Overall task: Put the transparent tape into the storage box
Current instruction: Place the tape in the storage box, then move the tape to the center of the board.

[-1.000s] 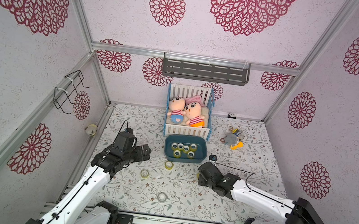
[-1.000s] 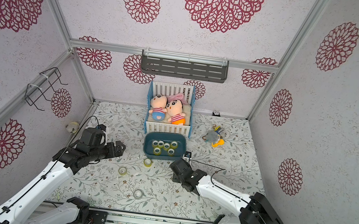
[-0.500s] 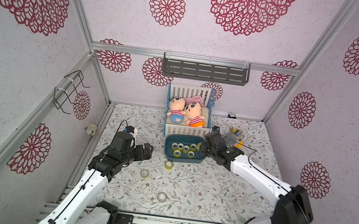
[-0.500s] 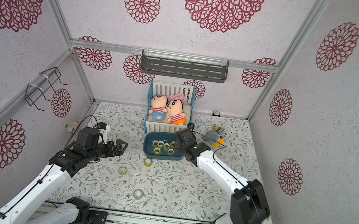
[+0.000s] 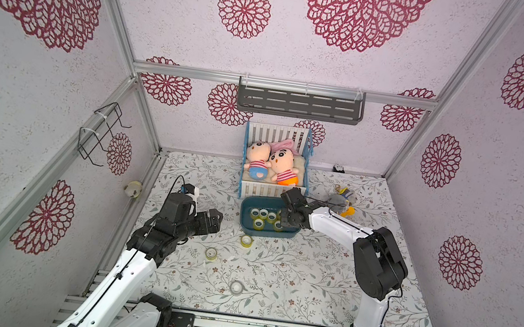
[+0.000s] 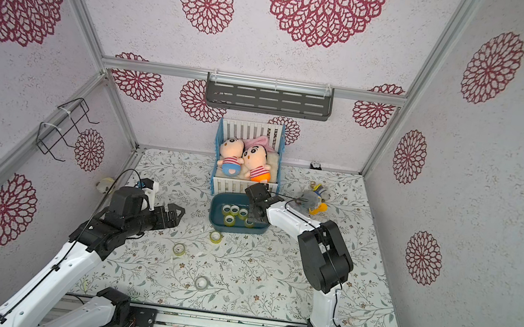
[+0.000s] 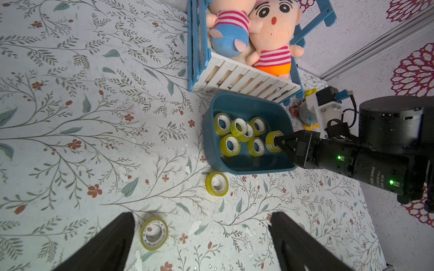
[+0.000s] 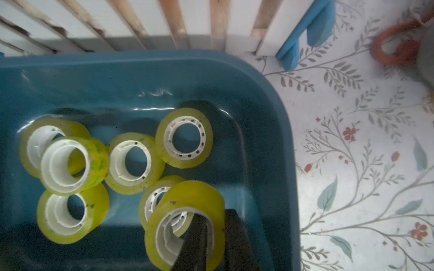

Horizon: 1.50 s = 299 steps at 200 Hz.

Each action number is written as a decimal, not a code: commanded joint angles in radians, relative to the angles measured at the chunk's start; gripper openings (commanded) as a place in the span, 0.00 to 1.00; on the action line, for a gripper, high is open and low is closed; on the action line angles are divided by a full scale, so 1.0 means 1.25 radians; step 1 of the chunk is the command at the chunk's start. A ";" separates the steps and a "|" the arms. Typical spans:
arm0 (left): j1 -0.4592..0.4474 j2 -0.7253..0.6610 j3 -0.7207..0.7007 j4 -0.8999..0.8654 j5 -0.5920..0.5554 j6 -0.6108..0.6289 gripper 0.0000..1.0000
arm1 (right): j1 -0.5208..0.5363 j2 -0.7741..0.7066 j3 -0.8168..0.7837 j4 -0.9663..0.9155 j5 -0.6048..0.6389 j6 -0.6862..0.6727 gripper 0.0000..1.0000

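The storage box (image 5: 266,233) (image 6: 238,230) is a teal tub in front of the crib, with several yellowish transparent tape rolls (image 5: 262,214) (image 8: 133,162) lying in it. My right gripper (image 5: 280,223) (image 6: 251,219) (image 8: 218,234) (image 7: 278,142) hangs inside the box's right end. It is shut on one more tape roll (image 8: 187,223) (image 7: 272,140), one finger through the core and one outside. Three rolls lie on the table (image 5: 246,240) (image 5: 211,254) (image 5: 236,286). My left gripper (image 5: 215,216) (image 6: 178,212) (image 7: 202,218) is open and empty, left of the box, with a roll (image 7: 154,233) on the table below, near one finger.
A white-slatted blue crib (image 5: 272,193) with two plush dolls stands right behind the box. A grey plush toy (image 5: 340,200) lies to the right of it. A grey shelf (image 5: 299,104) hangs on the back wall and a wire rack (image 5: 99,132) on the left wall.
My right arm has swung from the front middle of the table back to the storage box, and its gripper now hangs inside it. The left arm has barely moved.
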 commanded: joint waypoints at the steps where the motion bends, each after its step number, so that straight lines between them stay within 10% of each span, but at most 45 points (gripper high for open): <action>1: -0.002 0.012 0.004 0.000 0.000 0.008 0.97 | -0.006 -0.019 0.011 -0.015 0.047 -0.016 0.22; 14: -0.002 0.017 0.005 -0.002 0.002 0.007 0.97 | -0.005 -0.027 0.013 -0.012 0.034 -0.023 0.50; 36: -0.004 0.019 0.006 -0.005 0.002 0.008 0.97 | -0.006 -0.058 0.008 0.004 0.020 -0.028 0.61; 199: -0.003 0.029 0.028 -0.055 -0.075 0.007 0.97 | 0.166 -0.533 -0.435 0.284 -0.120 0.178 0.60; 240: 0.004 0.025 0.029 -0.067 -0.130 -0.019 0.97 | 0.252 -0.516 -0.452 0.233 0.011 0.233 0.59; 299: 0.043 0.063 0.017 -0.028 0.017 -0.031 0.97 | 0.276 -0.390 -0.421 0.243 -0.012 0.297 0.59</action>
